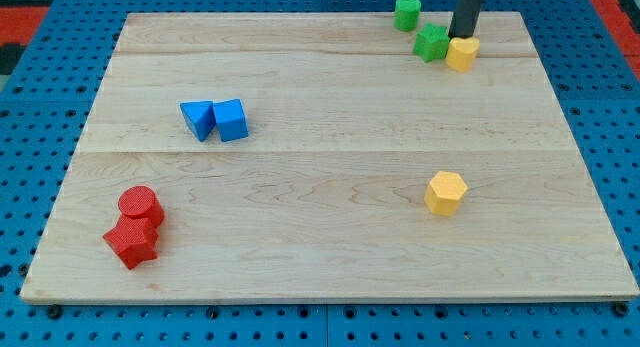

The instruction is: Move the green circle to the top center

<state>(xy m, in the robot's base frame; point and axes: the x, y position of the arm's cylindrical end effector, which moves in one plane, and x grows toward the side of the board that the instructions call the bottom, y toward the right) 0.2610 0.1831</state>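
The green circle stands near the view's top edge, right of centre. My tip comes down from the top right, between and just above a green star-shaped block and a yellow block. The tip is to the right of and slightly below the green circle, apart from it.
The wooden board lies on a blue pegboard. Two blue blocks sit together left of centre. A red cylinder and a red star-shaped block sit at lower left. A yellow hexagon sits at lower right.
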